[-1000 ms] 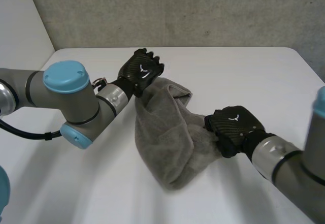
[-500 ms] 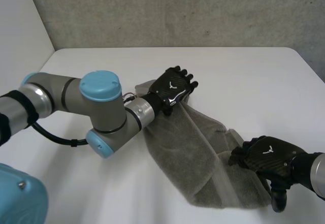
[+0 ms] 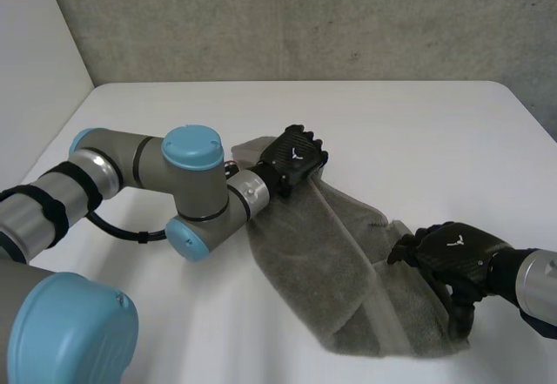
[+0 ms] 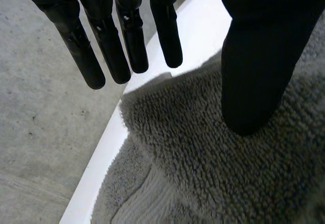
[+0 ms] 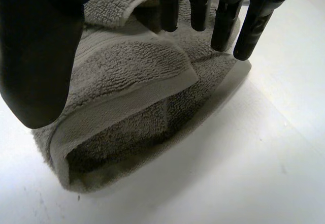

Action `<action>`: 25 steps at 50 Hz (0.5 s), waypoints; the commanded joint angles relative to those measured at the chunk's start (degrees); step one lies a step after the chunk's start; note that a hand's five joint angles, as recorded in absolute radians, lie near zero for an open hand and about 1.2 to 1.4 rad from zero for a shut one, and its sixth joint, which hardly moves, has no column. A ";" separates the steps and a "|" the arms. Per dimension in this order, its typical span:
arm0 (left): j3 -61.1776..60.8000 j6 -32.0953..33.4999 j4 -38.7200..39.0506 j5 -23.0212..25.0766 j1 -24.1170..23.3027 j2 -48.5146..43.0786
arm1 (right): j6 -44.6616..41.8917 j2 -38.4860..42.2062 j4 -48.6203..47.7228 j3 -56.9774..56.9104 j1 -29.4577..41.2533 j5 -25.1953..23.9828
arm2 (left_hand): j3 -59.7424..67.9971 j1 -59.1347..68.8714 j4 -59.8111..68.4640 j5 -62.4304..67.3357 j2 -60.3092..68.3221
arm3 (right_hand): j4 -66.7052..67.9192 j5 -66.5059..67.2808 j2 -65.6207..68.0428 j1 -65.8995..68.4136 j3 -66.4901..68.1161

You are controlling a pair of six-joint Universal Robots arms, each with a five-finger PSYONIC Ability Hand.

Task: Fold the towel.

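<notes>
Lying diagonally across the white table (image 3: 418,131), the grey terry-cloth towel (image 3: 322,245) is rumpled, its near end folded over on itself. The robot's black left hand (image 3: 294,158) rests over the towel's far end, fingers straight and apart from the thumb, gripping nothing. The black right hand (image 3: 452,253) hangs over the near folded end, fingers likewise straight and unclasped.
</notes>
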 commanded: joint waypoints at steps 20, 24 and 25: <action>-18.11 11.40 11.77 -8.12 0.33 14.49 | 23.37 0.24 -9.13 -3.46 3.04 -0.09 | 45.12 45.06 45.15 45.24 45.11 | -4.99 -3.52 -4.44 -3.34 -4.25; -26.33 11.40 16.46 -8.65 0.41 20.32 | 40.51 0.33 -13.79 -3.91 5.68 0.00 | 45.12 45.06 45.15 45.24 45.11 | -4.99 -3.52 -4.44 -3.34 -4.25; -29.72 11.40 17.76 -8.74 0.68 23.02 | 40.56 0.33 -13.81 -3.91 5.69 0.00 | 45.12 45.06 45.15 45.24 45.11 | -4.99 -3.52 -4.44 -3.34 -4.25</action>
